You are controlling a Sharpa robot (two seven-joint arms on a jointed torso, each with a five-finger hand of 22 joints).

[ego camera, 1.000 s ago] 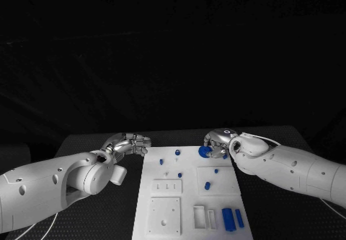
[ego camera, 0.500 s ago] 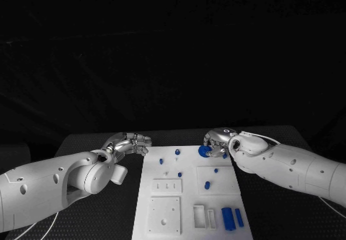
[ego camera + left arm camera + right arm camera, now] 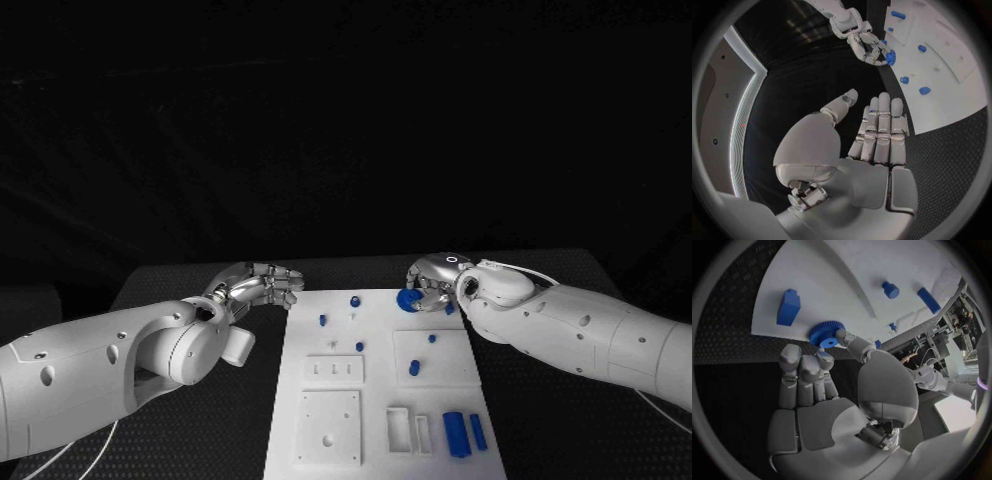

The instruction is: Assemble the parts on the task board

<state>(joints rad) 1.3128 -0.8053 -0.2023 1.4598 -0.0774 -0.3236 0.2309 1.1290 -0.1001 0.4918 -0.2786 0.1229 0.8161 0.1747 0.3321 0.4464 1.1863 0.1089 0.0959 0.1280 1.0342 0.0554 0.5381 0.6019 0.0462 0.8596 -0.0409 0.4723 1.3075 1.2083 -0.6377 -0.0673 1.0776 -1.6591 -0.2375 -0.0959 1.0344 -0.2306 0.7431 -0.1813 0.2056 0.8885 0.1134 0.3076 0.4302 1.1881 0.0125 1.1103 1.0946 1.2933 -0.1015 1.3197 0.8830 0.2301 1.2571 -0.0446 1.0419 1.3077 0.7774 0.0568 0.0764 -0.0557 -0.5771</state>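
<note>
The white task board (image 3: 307,345) lies in the middle of the black table. At the board's far right corner my right hand (image 3: 440,280) pinches a blue gear (image 3: 410,298) between thumb and fingers. The right wrist view shows the gear (image 3: 825,333) at the fingertips, just over the board's edge and next to a blue block (image 3: 789,306). My left hand (image 3: 260,285) hovers off the board's far left corner. Its fingers (image 3: 879,125) are straight and hold nothing. Small blue pegs (image 3: 355,300) stand on the far half, and two blue bars (image 3: 459,435) lie at the near right.
Raised white plates (image 3: 329,428) and slotted holders (image 3: 400,430) occupy the board's near half. Black table (image 3: 188,285) extends on both sides of the board. The left wrist view shows my right hand (image 3: 864,42) with the gear (image 3: 889,57).
</note>
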